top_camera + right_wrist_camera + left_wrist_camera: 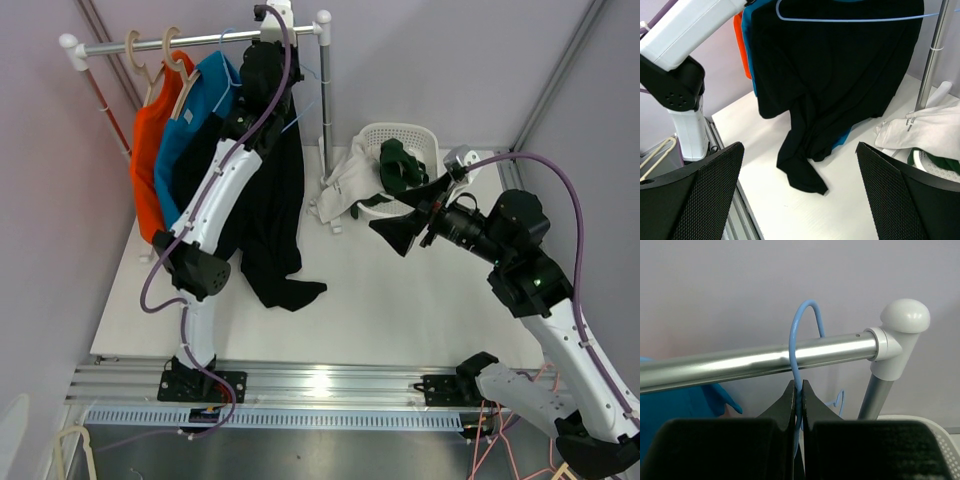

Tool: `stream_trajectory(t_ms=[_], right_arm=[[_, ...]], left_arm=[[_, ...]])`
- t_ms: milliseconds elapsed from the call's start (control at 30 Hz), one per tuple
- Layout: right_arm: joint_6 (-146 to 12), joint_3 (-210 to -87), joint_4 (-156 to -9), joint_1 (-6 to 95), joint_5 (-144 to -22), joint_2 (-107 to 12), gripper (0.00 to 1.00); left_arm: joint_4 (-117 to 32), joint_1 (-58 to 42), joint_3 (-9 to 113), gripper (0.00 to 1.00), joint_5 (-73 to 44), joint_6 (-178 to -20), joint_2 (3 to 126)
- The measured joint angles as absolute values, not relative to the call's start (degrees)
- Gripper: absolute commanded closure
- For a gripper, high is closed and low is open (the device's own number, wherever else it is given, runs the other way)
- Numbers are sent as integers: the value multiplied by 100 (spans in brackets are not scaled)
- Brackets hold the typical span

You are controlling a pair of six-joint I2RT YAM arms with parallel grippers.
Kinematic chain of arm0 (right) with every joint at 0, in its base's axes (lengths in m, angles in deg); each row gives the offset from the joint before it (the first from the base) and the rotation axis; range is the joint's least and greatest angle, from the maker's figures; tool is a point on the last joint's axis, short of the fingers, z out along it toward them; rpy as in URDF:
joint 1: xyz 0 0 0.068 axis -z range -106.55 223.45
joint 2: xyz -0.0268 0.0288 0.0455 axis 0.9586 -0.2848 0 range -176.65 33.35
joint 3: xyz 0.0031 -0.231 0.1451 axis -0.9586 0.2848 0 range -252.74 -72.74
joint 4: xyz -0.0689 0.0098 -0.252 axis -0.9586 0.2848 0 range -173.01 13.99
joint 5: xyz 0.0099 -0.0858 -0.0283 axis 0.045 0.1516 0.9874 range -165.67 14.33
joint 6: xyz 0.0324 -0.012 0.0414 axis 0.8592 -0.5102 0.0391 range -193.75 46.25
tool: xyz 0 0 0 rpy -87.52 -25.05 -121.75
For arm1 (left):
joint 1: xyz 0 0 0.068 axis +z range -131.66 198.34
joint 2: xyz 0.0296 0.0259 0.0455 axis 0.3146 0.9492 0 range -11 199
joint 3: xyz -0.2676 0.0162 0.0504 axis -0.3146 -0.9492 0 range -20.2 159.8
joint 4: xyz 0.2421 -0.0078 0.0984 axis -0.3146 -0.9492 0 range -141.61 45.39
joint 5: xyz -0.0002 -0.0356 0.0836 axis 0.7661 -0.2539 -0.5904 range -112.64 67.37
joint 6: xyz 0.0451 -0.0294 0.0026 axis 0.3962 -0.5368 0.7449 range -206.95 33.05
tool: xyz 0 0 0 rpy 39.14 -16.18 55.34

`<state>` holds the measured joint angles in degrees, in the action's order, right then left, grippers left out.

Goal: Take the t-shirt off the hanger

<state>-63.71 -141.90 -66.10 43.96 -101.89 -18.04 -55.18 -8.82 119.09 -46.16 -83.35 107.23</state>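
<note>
The black t-shirt (275, 210) is found hung askew on the pale-blue wire hanger (792, 347), which is hooked over the chrome rail (740, 362); its lower end is trailed onto the white table (400, 310). A second, empty blue hanger's neck is pinched by the left gripper (798, 390) just under the rail, while the right gripper (412, 212) is held spread wide and empty. Steadying is judged in hand; next, the empty hanger must be let go on the rail.

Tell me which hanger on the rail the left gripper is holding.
The thin blue wire hanger carrying nothing, nearest the rail's right post. Of the other three hangers, two are wooden and one is blue wire.
</note>
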Motion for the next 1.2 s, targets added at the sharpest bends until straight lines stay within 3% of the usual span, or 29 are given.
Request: stream_trajectory(t_ms=[467, 600, 967, 1167, 1200], right_arm=[[-6347, -14151, -6560, 4396, -10200, -1656, 1], [-6320, -14151, -6523, 4396, -10198, -1653, 1], [-6246, -14066, -6459, 4396, -10187, -1649, 1], [-6135, -14009, -6464, 4396, -10207, -1647, 1], [-6128, -14002, -6464, 4396, -10209, -1645, 1]], left_arm=[[-5238, -810, 11487, 100, -3869, -8941, 10798], [-5291, -810, 11452, 78, -3615, -9166, 10754], [-5638, -810, 10835, 71, -2446, -9727, 10081], [-5682, -814, 10304, 49, -2083, -9869, 9336], [-5682, -810, 10245, 40, -2077, -9867, 9200]])
